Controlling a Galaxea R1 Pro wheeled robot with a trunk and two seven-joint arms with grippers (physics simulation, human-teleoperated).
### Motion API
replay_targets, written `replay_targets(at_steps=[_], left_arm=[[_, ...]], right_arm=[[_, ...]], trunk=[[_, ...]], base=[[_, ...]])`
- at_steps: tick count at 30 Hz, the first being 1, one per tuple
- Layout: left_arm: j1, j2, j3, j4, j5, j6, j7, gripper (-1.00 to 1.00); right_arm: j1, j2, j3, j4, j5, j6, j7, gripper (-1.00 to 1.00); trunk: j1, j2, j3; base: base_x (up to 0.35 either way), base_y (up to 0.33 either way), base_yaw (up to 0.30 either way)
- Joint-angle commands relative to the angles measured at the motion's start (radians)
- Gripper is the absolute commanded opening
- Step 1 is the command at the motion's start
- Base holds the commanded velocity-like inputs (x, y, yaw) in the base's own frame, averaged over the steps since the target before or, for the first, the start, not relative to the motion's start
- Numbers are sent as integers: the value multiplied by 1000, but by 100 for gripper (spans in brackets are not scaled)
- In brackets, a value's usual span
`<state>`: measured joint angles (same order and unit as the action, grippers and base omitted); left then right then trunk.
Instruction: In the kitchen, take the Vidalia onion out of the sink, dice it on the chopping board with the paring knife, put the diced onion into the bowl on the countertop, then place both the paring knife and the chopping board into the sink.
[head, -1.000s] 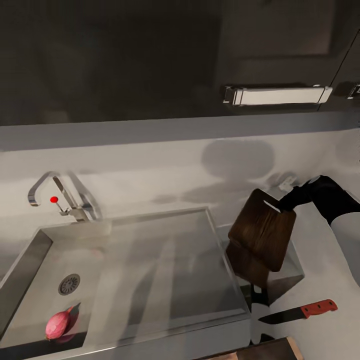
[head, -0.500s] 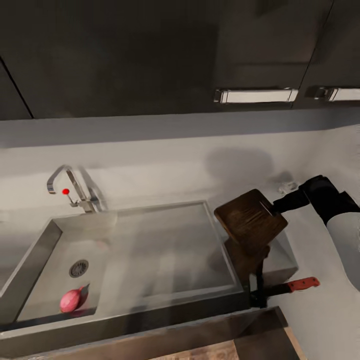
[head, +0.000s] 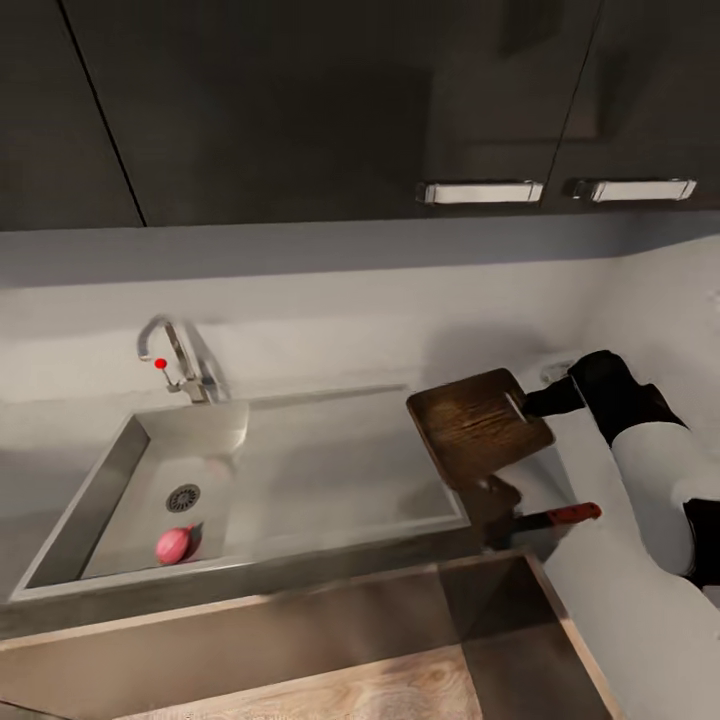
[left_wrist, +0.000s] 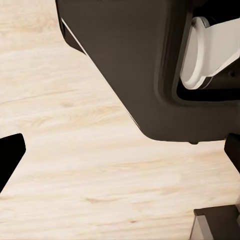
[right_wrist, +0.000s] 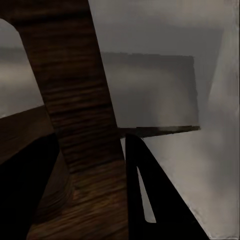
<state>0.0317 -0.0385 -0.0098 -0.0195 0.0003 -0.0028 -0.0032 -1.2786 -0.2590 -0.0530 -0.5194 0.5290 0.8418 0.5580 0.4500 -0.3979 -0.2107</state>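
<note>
The Vidalia onion, pinkish red, lies in the sink basin by the round drain. My right gripper is shut on the slot-handle end of the dark brown chopping board, held nearly level just above the drainboard's right edge. In the right wrist view the board fills the near side beside a dark finger. The paring knife, red-handled, lies on the grey countertop below the board. My left gripper is open over a wooden floor. The bowl is out of view.
A chrome faucet with a red dot stands behind the basin. Dark wall cabinets with pale handles hang above the grey backsplash. Pale wood floor shows past the counter's front edge.
The head camera has pulled back and swung left, so the scene shifted. Relative to the sink, the board went from steeply tilted to nearly level and moved left toward the drainboard.
</note>
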Motion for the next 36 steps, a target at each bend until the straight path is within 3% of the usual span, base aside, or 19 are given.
replay_targets(at_steps=[1, 5, 12, 17, 18, 21, 22, 26, 28, 36], left_arm=[[1, 0, -1, -2, 0, 0, 0, 100], [1, 0, -1, -2, 1, 0, -1, 100], [1, 0, -1, -2, 0, 0, -1, 100], [1, 0, -1, -2, 1, 0, 0, 100], [1, 0, -1, -2, 0, 0, 0, 100], [1, -1, -1, -2, 1, 0, 0, 100], [1, -2, -1, -2, 1, -1, 0, 100], [1, -3, -1, -2, 0, -1, 0, 100], [1, -3, -1, -2, 0, -2, 0, 100], [1, -3, -1, -2, 1, -2, 0, 100]], right_arm=[[-1, 14, -25, -1, 2, 6, -16, -100], [-1, 52, -59, -2, 2, 7, -57, -100], [-1, 96, -66, -3, 2, 6, -104, -100], [-1, 126, -98, -4, 2, 7, -126, -100], [-1, 140, -127, -4, 2, 7, -150, -100], [-1, 156, -139, -4, 2, 7, -184, -100], [-1, 183, -161, -4, 2, 7, -265, -100], [-1, 212, -215, -4, 1, 6, -356, -100], [-1, 228, -269, -4, 2, 6, -394, -100], [-1, 242, -289, -4, 0, 6, -405, -100]], trunk=[[0, -2, 0], [0, -2, 6], [0, -2, 18], [0, -2, 21], [0, -2, 21], [0, -2, 21], [0, -2, 21], [0, -2, 21], [0, -2, 21], [0, -2, 21]], base=[[-330, 42, 0], [-304, 18, 0], [-243, 14, 0], [-256, 153, 0], [-266, 195, 0], [-266, 203, 0], [-261, 211, 0], [-242, 207, 0], [-218, 189, 0], [-193, 167, 0]])
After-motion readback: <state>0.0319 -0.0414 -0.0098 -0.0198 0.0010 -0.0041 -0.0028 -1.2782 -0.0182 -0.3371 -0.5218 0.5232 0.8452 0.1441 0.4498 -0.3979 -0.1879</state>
